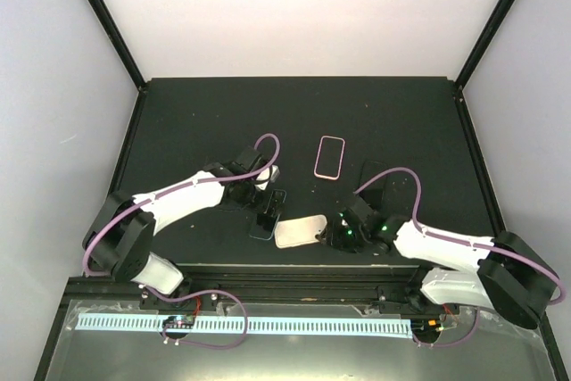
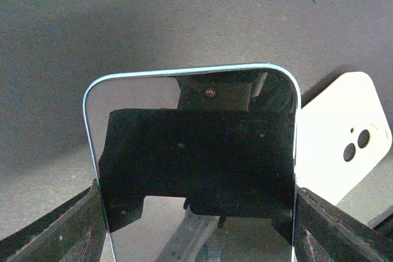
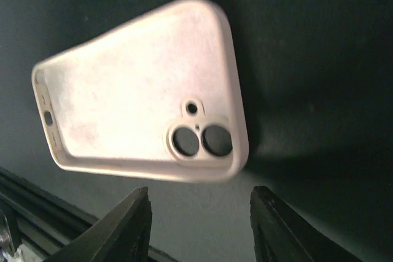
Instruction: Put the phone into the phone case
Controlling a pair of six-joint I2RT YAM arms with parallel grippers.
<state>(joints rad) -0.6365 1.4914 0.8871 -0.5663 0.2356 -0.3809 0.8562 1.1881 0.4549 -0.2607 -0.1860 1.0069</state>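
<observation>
Two pale walls [image 1: 53,86] flank black table [image 1: 268,113]; left fingers [image 2: 67,225] clamp phone [image 2: 196,151]; right fingers [image 3: 129,225] parted.

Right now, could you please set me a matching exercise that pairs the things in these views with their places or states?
Things:
1. phone
2. cream case
3. pink-rimmed item
4. right fingers

States:
A. apart, nothing between them
B. lying hollow side up
C. gripped between the left fingers
D. lying farthest back, untouched

Pairs: 1-C; 2-B; 3-D; 4-A
</observation>
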